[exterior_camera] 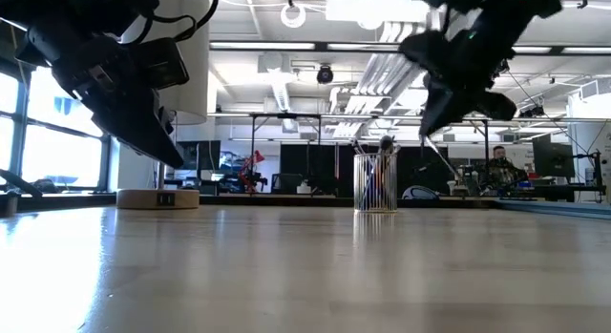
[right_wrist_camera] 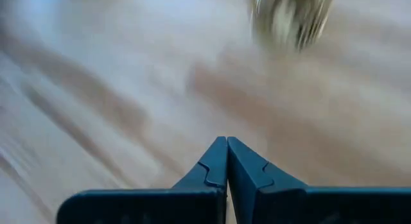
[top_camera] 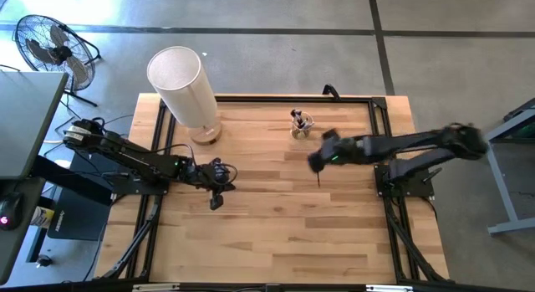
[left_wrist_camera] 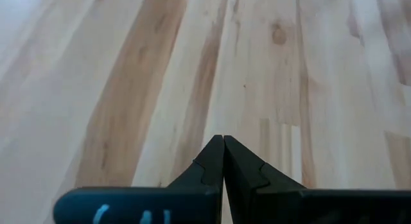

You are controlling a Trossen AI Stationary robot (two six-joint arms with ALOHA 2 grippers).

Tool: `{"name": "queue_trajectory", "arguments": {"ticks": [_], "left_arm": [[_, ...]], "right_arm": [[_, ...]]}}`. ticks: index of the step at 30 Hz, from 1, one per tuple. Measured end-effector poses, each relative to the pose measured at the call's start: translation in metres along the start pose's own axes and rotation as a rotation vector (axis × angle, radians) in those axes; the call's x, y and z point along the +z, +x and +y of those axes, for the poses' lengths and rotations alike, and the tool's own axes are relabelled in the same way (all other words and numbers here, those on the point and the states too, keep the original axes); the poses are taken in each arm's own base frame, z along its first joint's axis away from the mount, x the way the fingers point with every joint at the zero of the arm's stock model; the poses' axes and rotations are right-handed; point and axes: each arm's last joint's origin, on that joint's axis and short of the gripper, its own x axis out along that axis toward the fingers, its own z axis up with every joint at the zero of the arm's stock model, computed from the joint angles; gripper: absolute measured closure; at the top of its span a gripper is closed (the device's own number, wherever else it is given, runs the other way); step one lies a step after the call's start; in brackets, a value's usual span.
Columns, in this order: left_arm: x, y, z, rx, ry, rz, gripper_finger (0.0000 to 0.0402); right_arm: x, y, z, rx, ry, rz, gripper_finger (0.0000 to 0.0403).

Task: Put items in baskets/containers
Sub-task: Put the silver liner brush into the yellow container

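From above, the glass cup [top_camera: 301, 125] sits near the tabletop's [top_camera: 276, 217] far edge, a bit right of middle, with brushes [top_camera: 296, 116] already poking out of it. The right tool [top_camera: 318, 164] hangs over the tabletop just in front of the cup, and a thin dark brush [top_camera: 318, 180] dangles from it, so it looks pinched on that one. The left tool [top_camera: 216, 200] waits over the left-middle, nothing in it. Low view: the cup [exterior_camera: 376, 185] stands upright, a little shorter than its brushes, so I'd guess it tips easily; the right tool [exterior_camera: 429, 126] is above and beside it. Left wrist: fingers [left_wrist_camera: 212, 166] pressed together over bare wood. Right wrist: fingers [right_wrist_camera: 215, 163] pressed together too, cup [right_wrist_camera: 292, 18] blurry ahead. These brushes look light, stiff and skinny, so probably slippery; grab mid-handle, not the bristles.
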Motion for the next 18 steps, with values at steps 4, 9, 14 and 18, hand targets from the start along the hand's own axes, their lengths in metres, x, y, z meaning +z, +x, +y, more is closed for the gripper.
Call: {"name": "queue_trajectory", "arguments": {"ticks": [4,9,14,18], "left_arm": [[0.002,0.0,0.001,0.038,-0.002,-0.033,0.0401],[0.009,0.0,-0.002,0.019,-0.013,-0.104,0.0401],[0.016,-0.001,-0.003,0.036,-0.037,-0.194,0.0401],[0.022,-0.003,-0.003,0.084,-0.064,-0.272,0.0401]], "right_arm": [[0.019,-0.023,-0.033,0.138,0.062,-0.261,0.0403],[0.053,-0.042,-0.059,0.351,-0.023,-0.617,0.0403],[0.083,-0.046,-0.074,0.376,-0.196,-0.85,0.0403],[0.101,-0.036,-0.082,0.36,-0.298,-0.93,0.0403]]}}
